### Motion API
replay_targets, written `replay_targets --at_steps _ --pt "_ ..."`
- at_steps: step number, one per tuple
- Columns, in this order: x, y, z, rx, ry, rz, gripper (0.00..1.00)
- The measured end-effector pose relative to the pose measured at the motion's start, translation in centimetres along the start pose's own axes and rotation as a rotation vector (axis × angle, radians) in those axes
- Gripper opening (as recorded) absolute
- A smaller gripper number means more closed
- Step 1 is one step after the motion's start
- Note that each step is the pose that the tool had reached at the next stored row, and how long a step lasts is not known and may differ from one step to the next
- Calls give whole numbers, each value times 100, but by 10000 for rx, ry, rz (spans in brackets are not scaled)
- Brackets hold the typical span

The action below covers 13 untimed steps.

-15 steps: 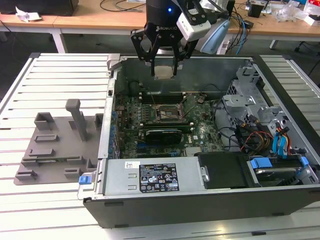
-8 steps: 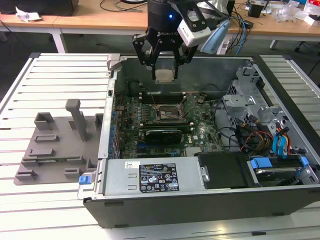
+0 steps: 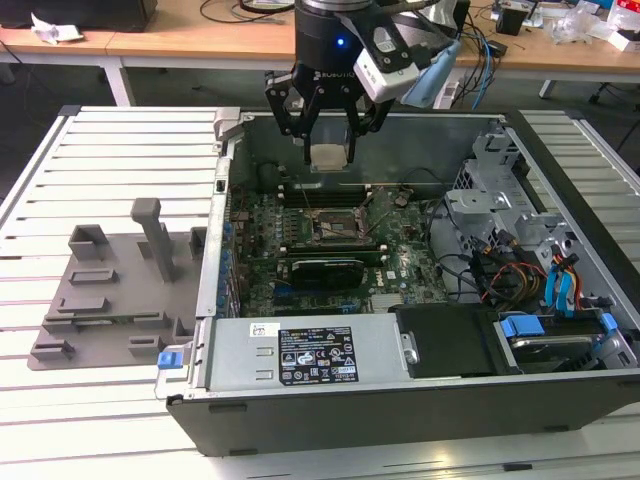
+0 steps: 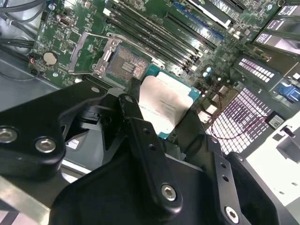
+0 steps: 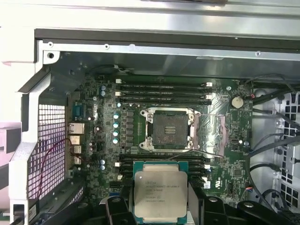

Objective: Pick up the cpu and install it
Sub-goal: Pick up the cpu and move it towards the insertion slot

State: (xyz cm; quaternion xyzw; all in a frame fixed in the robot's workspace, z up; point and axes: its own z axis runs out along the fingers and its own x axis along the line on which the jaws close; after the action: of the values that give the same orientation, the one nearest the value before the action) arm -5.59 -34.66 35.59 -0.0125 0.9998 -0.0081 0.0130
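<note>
My gripper point(image 3: 329, 152) hangs over the back of the open computer case, shut on the cpu point(image 3: 329, 156), a flat square chip with a pale silvery top and a green rim. The cpu point(image 5: 161, 193) is held level between the black fingers in both wrist views, its metal top point(image 4: 164, 105) showing. Below and ahead of it lies the open socket point(image 5: 169, 129) on the green motherboard, its metal frame lifted and its lever point(image 4: 89, 49) swung out. In the exterior view the socket point(image 3: 338, 226) sits in the middle of the board, nearer the camera than the gripper.
Memory slots point(image 5: 161, 91) flank the socket on both sides. The case's metal walls point(image 3: 226, 190) enclose the board. Drive bays and cables point(image 3: 520, 260) fill the exterior view's right. A grey plastic tray with upright posts point(image 3: 115, 290) lies on the slatted table at the exterior view's left.
</note>
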Motion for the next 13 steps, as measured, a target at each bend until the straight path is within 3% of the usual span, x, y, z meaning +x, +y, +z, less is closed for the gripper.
replay_targets --at_steps 6,13 --pt "0 6 110 2 2 2 55" --pt "-109 76 191 1 1 1 55"
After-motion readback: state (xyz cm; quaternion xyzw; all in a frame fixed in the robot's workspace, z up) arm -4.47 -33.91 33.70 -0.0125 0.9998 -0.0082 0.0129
